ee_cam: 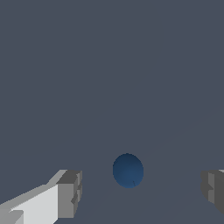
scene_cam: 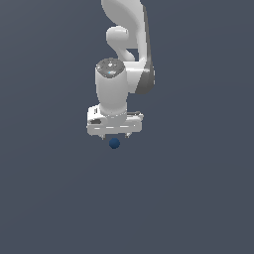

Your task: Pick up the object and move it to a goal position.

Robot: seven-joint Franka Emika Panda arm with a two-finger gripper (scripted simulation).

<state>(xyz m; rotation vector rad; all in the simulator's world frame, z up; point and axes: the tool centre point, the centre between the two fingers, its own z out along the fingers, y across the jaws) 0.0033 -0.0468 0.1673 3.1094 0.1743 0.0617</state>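
The object is a small dark blue smooth ball (scene_cam: pixel 114 143) (ee_cam: pixel 127 170) resting on the grey floor. In the exterior view the white gripper (scene_cam: pixel 114 135) hangs directly above it, its fingertips showing below its body. The wrist view shows the gripper (ee_cam: pixel 141 192) open, with two grey fingertips (ee_cam: pixel 70 194) standing far apart on either side of the ball. Neither fingertip touches the ball, and a wide gap remains on each side. The ball is much narrower than the opening.
The white arm (scene_cam: pixel 127 44) rises behind the gripper toward the top of the exterior view. Plain grey floor (scene_cam: pixel 198 198) surrounds the ball on all sides.
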